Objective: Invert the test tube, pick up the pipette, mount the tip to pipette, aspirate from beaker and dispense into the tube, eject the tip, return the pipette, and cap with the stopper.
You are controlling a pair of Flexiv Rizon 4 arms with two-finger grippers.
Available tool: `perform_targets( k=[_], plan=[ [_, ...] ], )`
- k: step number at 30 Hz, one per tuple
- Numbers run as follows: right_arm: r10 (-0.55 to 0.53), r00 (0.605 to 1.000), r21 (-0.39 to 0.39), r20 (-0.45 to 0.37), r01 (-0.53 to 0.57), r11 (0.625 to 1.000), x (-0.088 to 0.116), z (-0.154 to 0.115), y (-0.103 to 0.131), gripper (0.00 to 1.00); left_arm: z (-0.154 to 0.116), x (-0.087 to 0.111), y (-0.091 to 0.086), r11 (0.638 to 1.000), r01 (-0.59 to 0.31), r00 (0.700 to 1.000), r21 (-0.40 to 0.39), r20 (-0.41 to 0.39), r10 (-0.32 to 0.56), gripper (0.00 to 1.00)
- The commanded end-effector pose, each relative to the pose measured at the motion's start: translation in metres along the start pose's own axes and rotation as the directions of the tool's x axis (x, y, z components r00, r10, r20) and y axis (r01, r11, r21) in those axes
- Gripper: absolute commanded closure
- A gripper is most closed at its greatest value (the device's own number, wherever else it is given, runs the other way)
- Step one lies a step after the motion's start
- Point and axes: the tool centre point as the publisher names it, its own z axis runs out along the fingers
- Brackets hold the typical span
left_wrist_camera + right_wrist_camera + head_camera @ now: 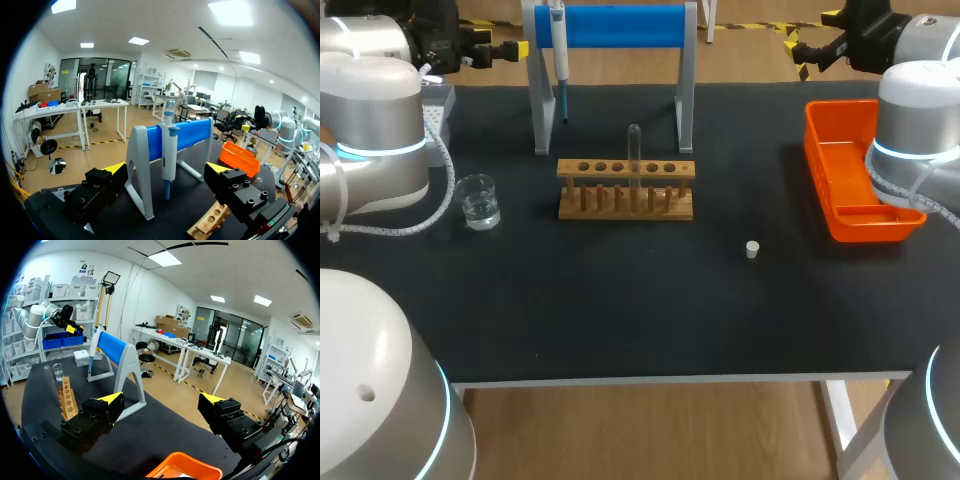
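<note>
**Both grippers spread wide, neither holding a thing**

Up at the far left corner of the table (pixel 620 310) the left gripper (pixel 166 169) hangs with its yellow-tipped fingers well apart and nothing between them. Ahead of it the pipette (pixel 559 60) hangs on its blue-barred stand (pixel 620 25). The right gripper (pixel 161 399) is just as wide open at the far right corner, over the far end of the orange tray (pixel 840 215).

In the middle, just in front of the stand, is the wooden rack (pixel 625 190) with the test tube (pixel 634 150) standing upright in it (its rounded end looks uppermost from where I stand). The beaker (pixel 478 200), with clear liquid in the bottom, stands left of the rack and apart from it. The small pale stopper (pixel 752 249) lies alone on the dark top, nearer the front and to the rack's right.
</note>
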Motion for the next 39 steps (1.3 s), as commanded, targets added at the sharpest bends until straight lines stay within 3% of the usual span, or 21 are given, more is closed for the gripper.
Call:
perform_targets(
  k=[1,22,29,39],
  plan=[
    [0.0,1.0,0.001,-0.001,0.0,1.0,0.0,0.0,0.0,0.0,0.0,0.0,0.0,1.0,0.0,1.0,0.002,0.0,0.0,0.0],
    [0.0,1.0,0.001,-0.001,0.0,1.0,0.0,0.0,0.0,0.0,0.0,0.0,0.0,1.0,0.0,1.0,0.002,0.0,0.0,0.0],
    [-0.006,0.998,-0.048,-0.066,0.003,0.999,0.035,-0.03,0.001,0.0,0.0,0.0,0.0,1.0,0.0,1.0,0.002,0.0,0.0,0.0],
    [-0.03,0.979,-0.089,-0.203,0.012,0.996,0.114,-0.066,-0.015,0.0,0.0,0.0,0.0,1.0,0.0,1.0,0.002,0.0,0.0,0.0]
  ],
)
